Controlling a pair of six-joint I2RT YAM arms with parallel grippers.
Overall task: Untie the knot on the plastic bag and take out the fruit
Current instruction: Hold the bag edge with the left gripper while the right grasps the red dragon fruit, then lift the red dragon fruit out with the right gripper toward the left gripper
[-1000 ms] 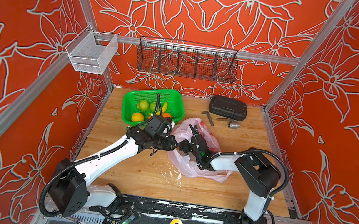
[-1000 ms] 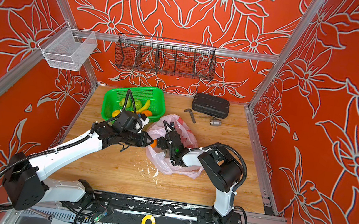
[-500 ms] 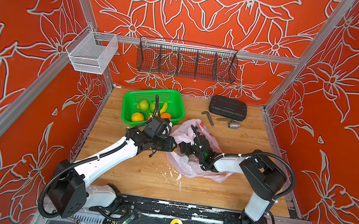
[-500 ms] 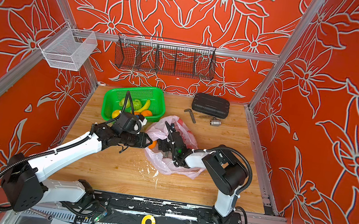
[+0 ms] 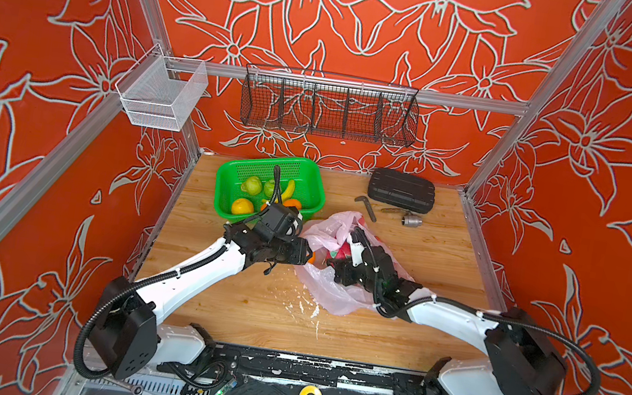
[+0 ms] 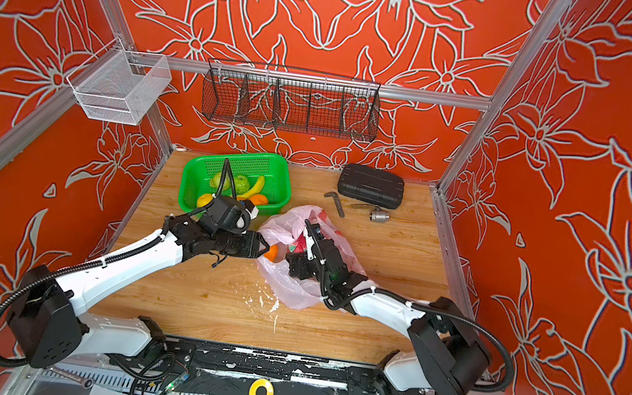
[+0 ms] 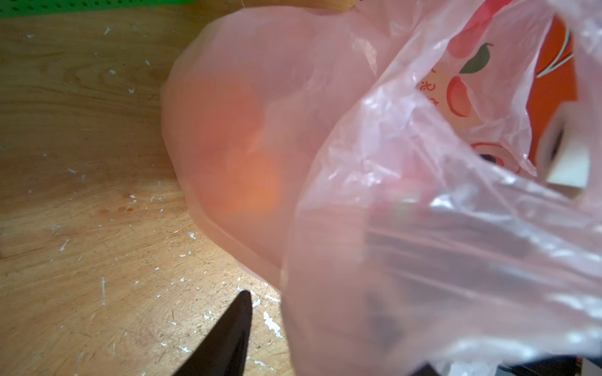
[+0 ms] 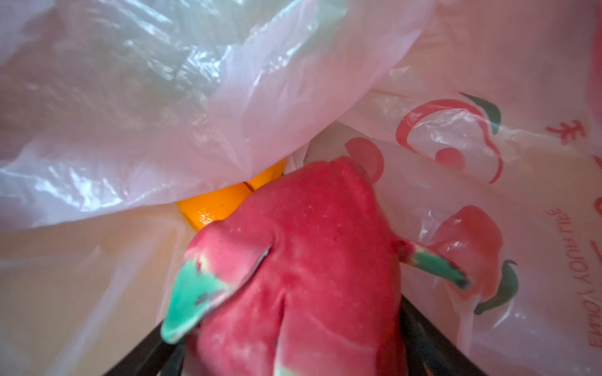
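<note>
Pink film of the plastic bag (image 5: 328, 294) is spread crumpled on the wooden desk (image 5: 442, 275), close beside the green basket (image 5: 289, 167), where several fruits already lie. No tied bunch of handles is to be seen and the mouth gapes, so the untying is judged done and the emptying is the step in hand. The right tool (image 8: 283, 319) is reached inside the bag, and its jaws are set wide round the dragon fruit (image 8: 309, 244), which is pressed by a black finger (image 8: 433, 341) on either side and is taken to be gripped. An orange (image 8: 218, 205) is lodged just behind it, half covered by a fold of film. The left tool (image 5: 305, 254) is held at the bag's edge beside that orange, jaws parted, with film draped across it and nothing clearly pinched. Next, the dragon fruit should be drawn out through the mouth and carried to the basket; the loose film must be kept from being dragged along, and the orange is to be fetched afterwards
</note>
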